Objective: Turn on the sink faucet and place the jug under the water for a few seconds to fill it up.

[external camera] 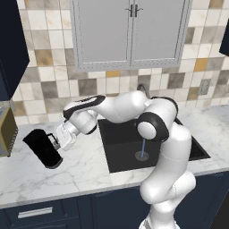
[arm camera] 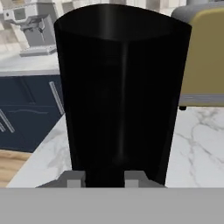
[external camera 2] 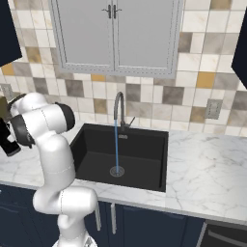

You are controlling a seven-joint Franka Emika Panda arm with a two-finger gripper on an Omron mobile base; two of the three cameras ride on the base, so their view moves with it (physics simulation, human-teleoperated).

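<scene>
Currently jug (external camera: 43,147) held tilted above marble counter (external camera: 80,172) at sink's (external camera: 117,154) 9 o'clock, gripper (external camera: 57,142) at jug's 3 o'clock, fingers (arm camera: 133,179) pinching its handle, water (external camera 2: 116,147) running from faucet (external camera 2: 118,109).

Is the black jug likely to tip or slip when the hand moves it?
The jug already hangs tilted above the marble counter, so tipping seems likely. It looks rigid. Its smooth body may slip; the hand sits at its handle.
</scene>
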